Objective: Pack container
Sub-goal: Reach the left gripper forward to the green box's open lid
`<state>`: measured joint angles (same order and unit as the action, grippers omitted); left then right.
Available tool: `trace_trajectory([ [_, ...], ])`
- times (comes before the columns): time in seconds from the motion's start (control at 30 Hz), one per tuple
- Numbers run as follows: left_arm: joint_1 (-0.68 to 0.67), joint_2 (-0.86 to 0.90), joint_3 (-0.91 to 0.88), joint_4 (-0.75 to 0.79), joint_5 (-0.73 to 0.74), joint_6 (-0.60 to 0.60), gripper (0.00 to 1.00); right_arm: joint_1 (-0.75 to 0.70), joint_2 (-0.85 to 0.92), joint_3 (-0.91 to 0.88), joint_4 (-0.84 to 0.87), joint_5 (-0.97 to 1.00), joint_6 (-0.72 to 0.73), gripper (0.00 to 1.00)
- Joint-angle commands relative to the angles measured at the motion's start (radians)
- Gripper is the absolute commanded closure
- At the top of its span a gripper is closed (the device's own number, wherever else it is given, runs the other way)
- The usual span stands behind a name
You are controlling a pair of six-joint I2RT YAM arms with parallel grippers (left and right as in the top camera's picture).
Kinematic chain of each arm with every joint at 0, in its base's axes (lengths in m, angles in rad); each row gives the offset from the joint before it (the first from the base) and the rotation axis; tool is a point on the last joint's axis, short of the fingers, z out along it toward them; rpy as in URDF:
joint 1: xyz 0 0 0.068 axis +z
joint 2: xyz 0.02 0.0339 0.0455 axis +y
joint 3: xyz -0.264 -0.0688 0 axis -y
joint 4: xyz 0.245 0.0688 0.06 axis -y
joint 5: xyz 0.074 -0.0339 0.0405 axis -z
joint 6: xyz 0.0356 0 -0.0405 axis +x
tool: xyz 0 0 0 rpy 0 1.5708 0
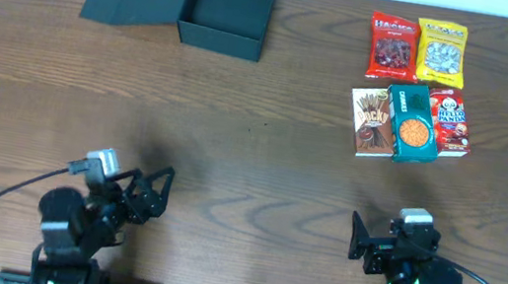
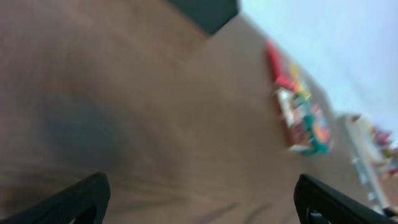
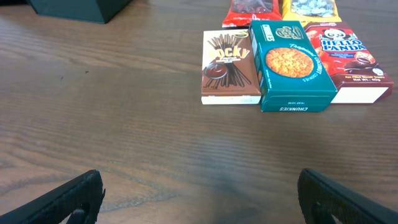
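The view is strongly blurred. The left gripper (image 2: 202, 200) has its jaws set wide apart; only the two dark fingers (image 2: 78, 202) show, one in each lower corner of the picture, with nothing between them. Beneath them lies the brown wooden table (image 2: 155, 112). One dark corner of the container (image 2: 208, 11) shows near the table's far edge. Further along that edge lies a group of snack packs (image 2: 298, 109), close together: a red pack (image 2: 275, 62) and a teal box (image 2: 317, 142) can be made out; the print is unreadable. Beyond the table's edge stands a pale shape (image 2: 365, 144), too blurred to identify.
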<state>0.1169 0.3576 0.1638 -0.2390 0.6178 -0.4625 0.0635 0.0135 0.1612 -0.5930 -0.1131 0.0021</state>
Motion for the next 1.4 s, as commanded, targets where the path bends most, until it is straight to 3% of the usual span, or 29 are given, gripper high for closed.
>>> trace_trajectory([
  [0.0,-0.049,0.149,0.129,0.006,-0.107,0.132,0.04,0.013,-0.008,-0.008,-0.001,0.001,-0.018,0.01],
  [0.23,-0.183,0.596,0.489,-0.023,-0.238,0.248,0.04,0.013,-0.008,-0.008,-0.001,0.001,-0.018,0.01],
  [0.57,-0.323,1.147,1.035,-0.21,-0.394,0.348,0.04,0.013,-0.008,-0.008,-0.001,0.001,-0.018,0.01],
  [0.73,-0.334,1.361,1.283,-0.229,-0.395,0.338,0.04,0.013,-0.008,-0.008,-0.001,0.001,-0.018,0.01],
  [1.03,-0.333,1.673,1.675,-0.303,-0.485,0.195,0.04,0.013,-0.008,-0.008,-0.001,0.001,-0.018,0.01],
  [1.1,-0.333,1.74,1.742,-0.291,-0.494,0.146,0.04,0.013,-0.008,-0.008,-0.001,0.001,-0.018,0.01],
  [1.37,-0.333,1.889,1.837,-0.276,-0.486,0.157,0.05,0.013,-0.008,-0.008,-0.001,0.001,-0.018,0.01],
])
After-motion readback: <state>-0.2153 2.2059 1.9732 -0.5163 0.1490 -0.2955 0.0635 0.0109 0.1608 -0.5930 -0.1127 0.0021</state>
